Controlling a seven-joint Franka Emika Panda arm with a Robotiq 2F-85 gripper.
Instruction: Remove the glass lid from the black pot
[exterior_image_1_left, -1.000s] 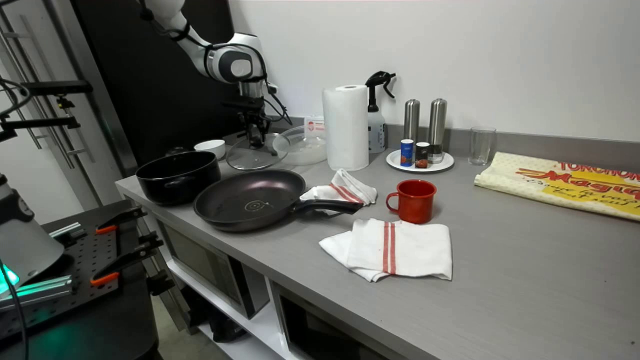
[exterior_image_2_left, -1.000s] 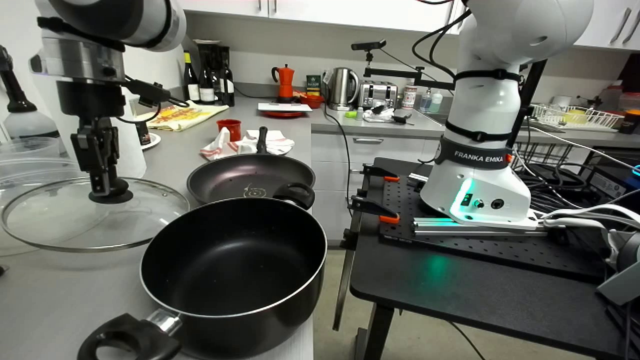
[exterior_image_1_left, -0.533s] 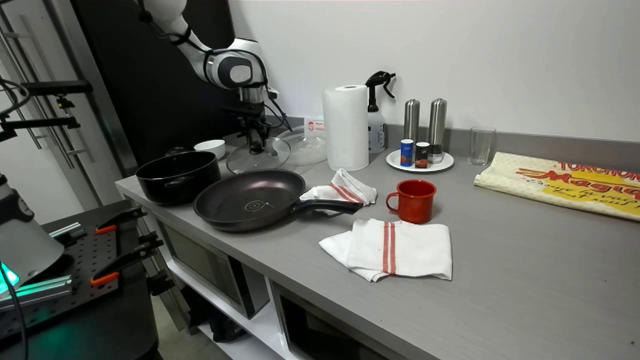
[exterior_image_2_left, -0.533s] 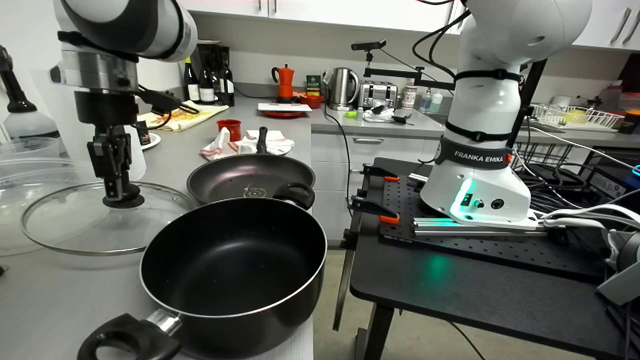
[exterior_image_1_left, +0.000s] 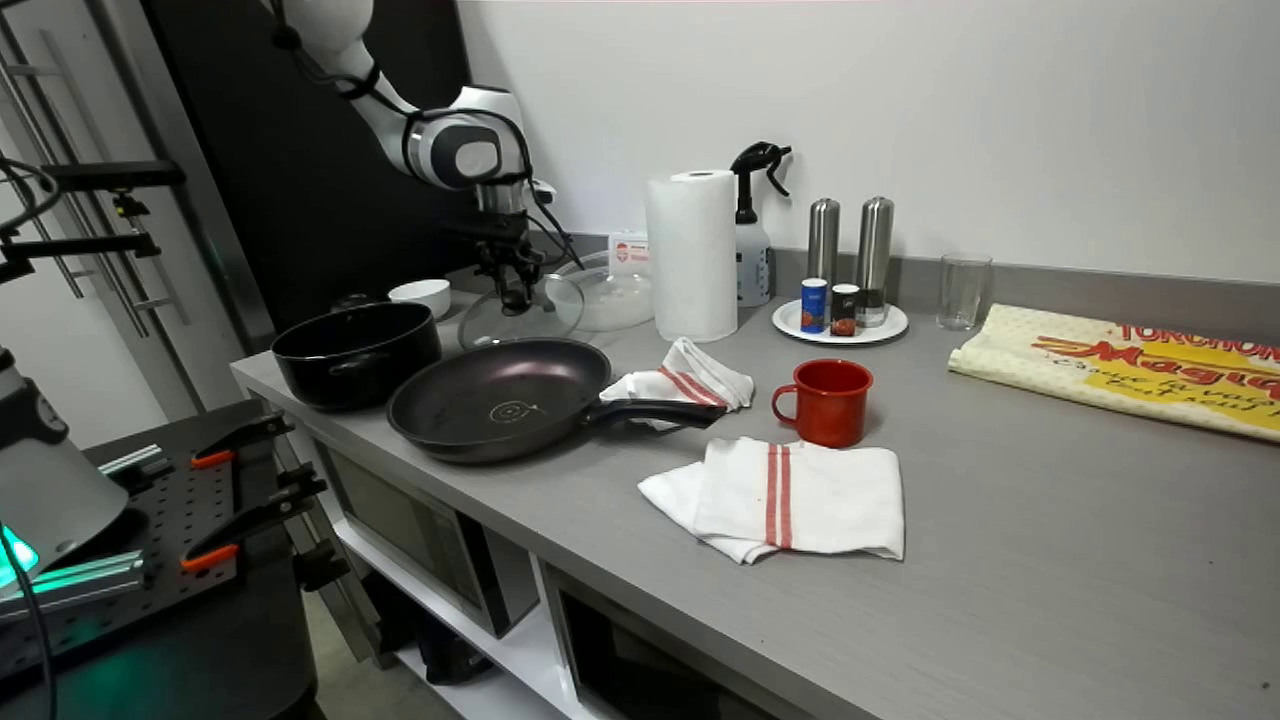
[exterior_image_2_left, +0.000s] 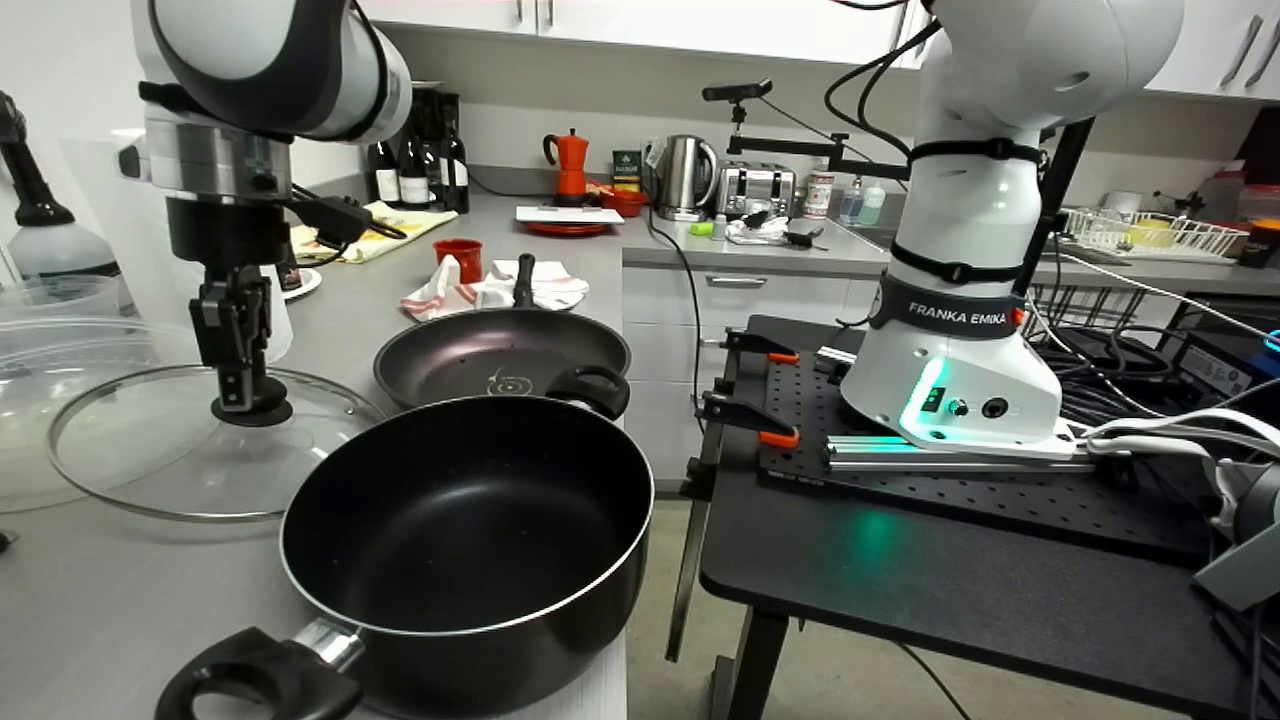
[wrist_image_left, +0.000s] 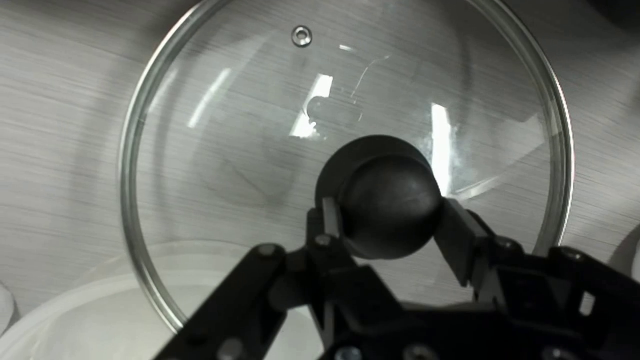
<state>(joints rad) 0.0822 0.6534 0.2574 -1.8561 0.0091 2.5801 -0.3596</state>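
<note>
While the black pot (exterior_image_2_left: 470, 530) stands with its dark inside in view at the bottom centre of an exterior view, the tool (exterior_image_2_left: 243, 388) grasps the glass lid (exterior_image_2_left: 205, 460), which is held clear of the pot toward the left side of that frame. Seen from above in the wrist view, two dark fingers (wrist_image_left: 460, 242) clamp either side of the lid's round black knob (wrist_image_left: 392, 205), a little right of and below centre, while the clear glass and its metallic rim fill most of the frame. Whether that rim touches the grey table (exterior_image_2_left: 110, 620) cannot be told.

In an exterior view, the pot is at the left end of the table, just beside a wide black frying pan (exterior_image_1_left: 500, 400) whose long handle points right. The lid appears above the pan, left of centre, with a small white bowl (exterior_image_1_left: 424, 295) to its left and a clear plastic bowl (exterior_image_1_left: 618, 302) and a paper towel roll (exterior_image_1_left: 692, 255) to its right. Right of centre, a red mug (exterior_image_1_left: 835, 402) stands just beyond a folded white towel (exterior_image_1_left: 830, 500) with red stripes; a crumpled cloth (exterior_image_1_left: 680, 378) lies partly behind the pan's handle.
</note>
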